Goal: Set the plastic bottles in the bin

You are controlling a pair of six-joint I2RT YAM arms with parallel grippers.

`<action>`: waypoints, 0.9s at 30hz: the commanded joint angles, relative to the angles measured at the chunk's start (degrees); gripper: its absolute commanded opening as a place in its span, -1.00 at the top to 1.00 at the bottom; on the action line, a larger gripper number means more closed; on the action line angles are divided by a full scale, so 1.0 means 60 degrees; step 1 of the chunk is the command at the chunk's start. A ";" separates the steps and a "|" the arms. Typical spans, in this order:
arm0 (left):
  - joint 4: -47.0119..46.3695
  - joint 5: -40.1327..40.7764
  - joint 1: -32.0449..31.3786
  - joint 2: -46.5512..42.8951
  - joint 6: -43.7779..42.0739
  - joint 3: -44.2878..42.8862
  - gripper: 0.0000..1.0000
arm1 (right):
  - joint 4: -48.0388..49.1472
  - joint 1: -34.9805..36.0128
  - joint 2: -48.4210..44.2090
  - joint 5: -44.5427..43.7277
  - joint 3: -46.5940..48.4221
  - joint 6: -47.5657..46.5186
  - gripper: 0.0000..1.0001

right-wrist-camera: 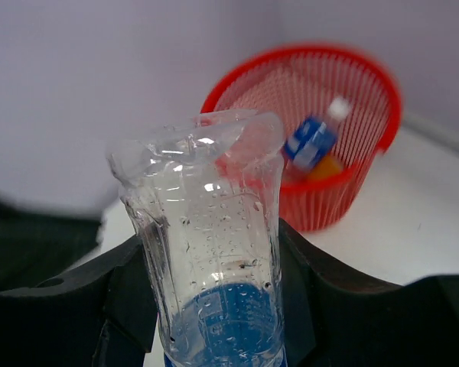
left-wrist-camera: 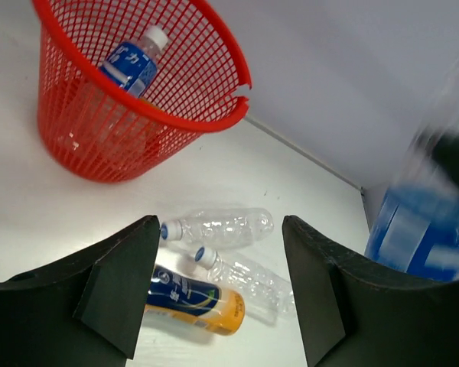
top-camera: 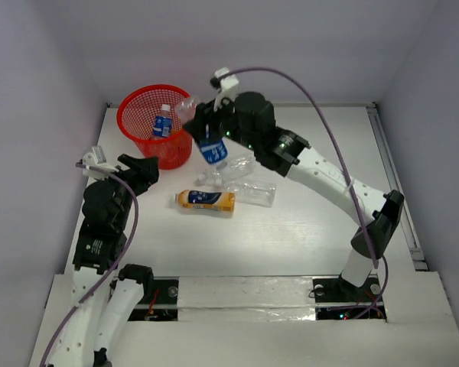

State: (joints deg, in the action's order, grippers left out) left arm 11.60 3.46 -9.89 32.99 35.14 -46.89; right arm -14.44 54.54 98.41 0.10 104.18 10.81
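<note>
The right gripper is clamped on a clear, crinkled plastic bottle with a blue label, held tilted in the air just beside the round red mesh plastic bin. The left gripper hangs empty, its black jaws apart. Inside the bin leans a blue-labelled, white-capped bottle. An orange bottle and two clear ribbed bottles lie close together on the smooth white table, enclosed by pale grey walls.

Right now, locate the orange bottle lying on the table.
Top view: the orange bottle lies on its side, left of centre, just on the near side of the clear bottles and right of the left gripper.
</note>
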 commanded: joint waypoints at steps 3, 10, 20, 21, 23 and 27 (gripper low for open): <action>0.0147 0.0214 0.0052 -0.0782 0.1130 0.1046 -0.19 | 0.2898 -0.0916 0.1335 0.0072 0.2171 0.1770 0.11; -0.0730 -0.1115 0.0052 -0.1031 0.1922 0.2818 -0.17 | 0.4954 -0.1488 0.4436 -0.0527 0.5113 0.3530 0.14; -0.2135 -0.1778 0.0052 -0.0608 0.2567 0.4927 -0.31 | 0.6184 -0.1576 0.6830 -0.1115 0.7088 0.2668 0.09; -0.2283 -0.1808 0.0052 -0.0519 0.2582 0.5089 -0.50 | 0.6345 -0.1576 0.6889 -0.1057 0.6983 0.2579 0.07; -0.2706 -0.1895 0.0052 -0.0213 0.2698 0.5513 -0.74 | 0.6289 -0.1576 0.7064 -0.0824 0.7055 0.2418 0.06; -0.3396 -0.1838 -0.0357 0.0301 0.3020 0.6072 -0.95 | 0.6097 -0.1576 0.7212 -0.0690 0.7014 0.2228 -0.32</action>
State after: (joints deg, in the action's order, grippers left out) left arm -1.85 -6.66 -10.55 33.30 51.13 -12.32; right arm 17.04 45.39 142.17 -4.51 144.86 26.72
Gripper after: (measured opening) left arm 0.963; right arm 0.644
